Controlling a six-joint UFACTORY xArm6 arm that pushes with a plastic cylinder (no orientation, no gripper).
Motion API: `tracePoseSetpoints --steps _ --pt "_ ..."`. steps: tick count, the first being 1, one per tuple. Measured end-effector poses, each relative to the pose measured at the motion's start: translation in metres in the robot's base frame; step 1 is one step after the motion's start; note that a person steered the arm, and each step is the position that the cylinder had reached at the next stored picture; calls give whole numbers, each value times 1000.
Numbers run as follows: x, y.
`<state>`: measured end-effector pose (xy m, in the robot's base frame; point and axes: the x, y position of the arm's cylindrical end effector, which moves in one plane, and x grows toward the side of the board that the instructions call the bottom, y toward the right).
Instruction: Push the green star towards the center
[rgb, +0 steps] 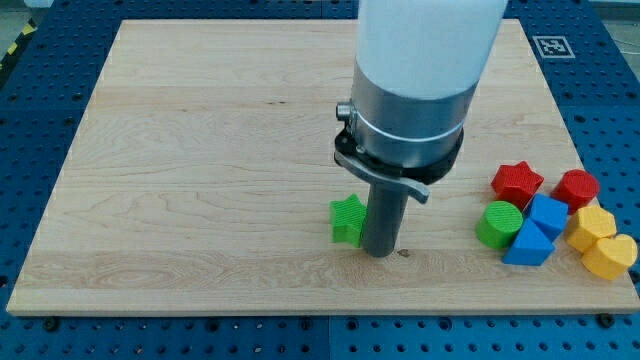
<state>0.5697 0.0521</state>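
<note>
The green star (347, 219) lies on the wooden board (200, 150), a little below the board's middle. My tip (380, 252) is at the lower end of the dark rod, right beside the star on its right side, touching or nearly touching it. The arm's grey and white body hangs over the board's middle and hides the part behind it.
A cluster of blocks sits near the board's right edge: a red star (516, 183), a red block (577, 188), a green round block (499, 224), two blue blocks (547, 214) (527, 245) and two yellow blocks (591, 227) (610, 256). A marker tag (550, 46) is at the top right corner.
</note>
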Motion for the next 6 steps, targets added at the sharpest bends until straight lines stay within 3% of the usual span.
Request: tracePoseSetpoints --steps 1,3,6 --pt "2 0" --pt "45 0" --pt "5 -13"
